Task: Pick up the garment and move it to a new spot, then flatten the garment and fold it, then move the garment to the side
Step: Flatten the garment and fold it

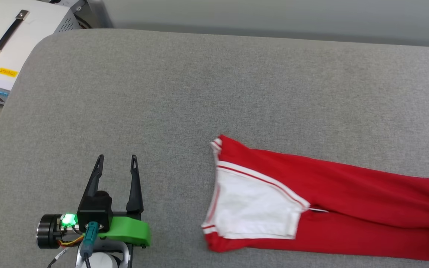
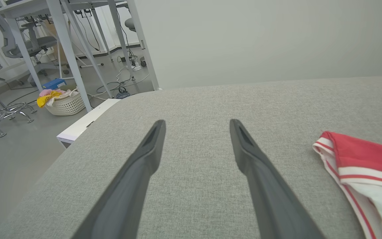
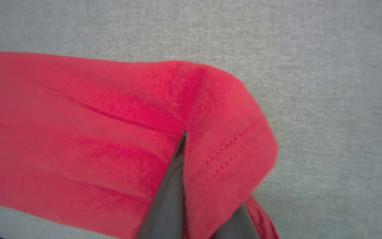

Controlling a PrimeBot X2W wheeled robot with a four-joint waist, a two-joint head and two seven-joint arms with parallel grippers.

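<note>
Right end effector (image 3: 192,147) pinched shut on the red shirt (image 1: 348,193); left end effector (image 1: 117,158) open and empty.
The shirt lies as a long band on the counter (image 1: 162,93), its long axis running left to right across the head view, white sleeve (image 1: 251,204) at the left end, stitched edge at the right. A bunched fold at that right end sits between the right fingers (image 3: 167,192). The left end effector hangs over bare counter, apart from the sleeve, which lies to its right; the right arm looks set to carry.
</note>
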